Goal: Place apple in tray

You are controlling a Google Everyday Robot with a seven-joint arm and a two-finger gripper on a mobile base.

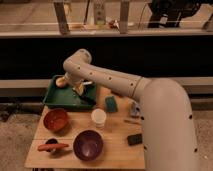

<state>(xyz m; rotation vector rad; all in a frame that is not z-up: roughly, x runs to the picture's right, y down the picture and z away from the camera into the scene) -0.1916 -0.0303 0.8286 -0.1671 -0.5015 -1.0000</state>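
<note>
Over the far left corner of the table, the gripper (75,88) hangs above the green tray (56,98) with the apple (61,81) just beside it, seemingly set down there; finger state: cannot tell.

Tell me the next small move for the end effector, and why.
Probably lift away slightly with the fingers open. The end effector is over the green tray, and the apple shows beside the arm above the tray's far left corner, so it looks placed.
</note>
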